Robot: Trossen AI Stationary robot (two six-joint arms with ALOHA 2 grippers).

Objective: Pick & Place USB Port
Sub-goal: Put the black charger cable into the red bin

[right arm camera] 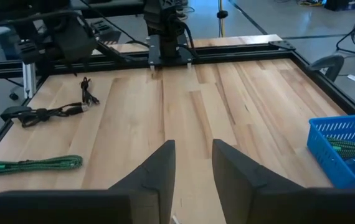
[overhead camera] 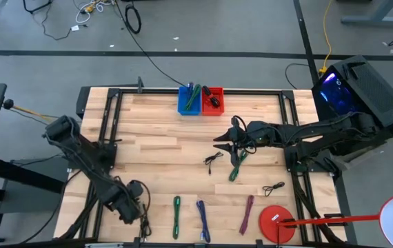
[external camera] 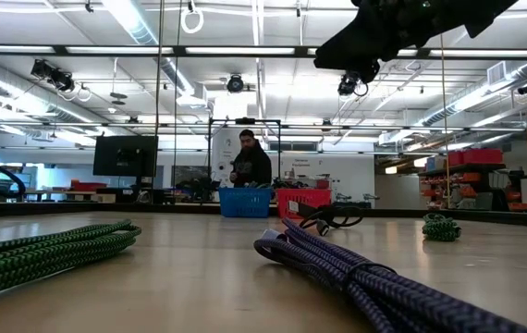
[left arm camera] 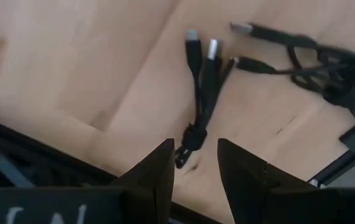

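My left gripper [left arm camera: 193, 168] is open over the table's near left part [overhead camera: 141, 215]. Its fingers stand on either side of the tied end of a black USB cable bundle [left arm camera: 201, 93] that lies flat on the wood, its plugs pointing away. A second black cable [left arm camera: 317, 59] lies just beyond it. My right gripper [right arm camera: 192, 165] is open and empty. It hangs above the table's middle [overhead camera: 225, 140] and points toward the left edge. A blue bin [overhead camera: 189, 100] and a red bin [overhead camera: 213, 100] stand at the far edge.
A black cable [overhead camera: 212, 162] and a green bundle [overhead camera: 238, 165] lie below the right gripper, and another black cable [overhead camera: 274, 187] lies to its right. Green [overhead camera: 176, 215], blue [overhead camera: 203, 220] and purple [overhead camera: 247, 213] cables lie near the front edge beside a red lamp base [overhead camera: 277, 222]. A person [external camera: 250, 159] stands behind the table.
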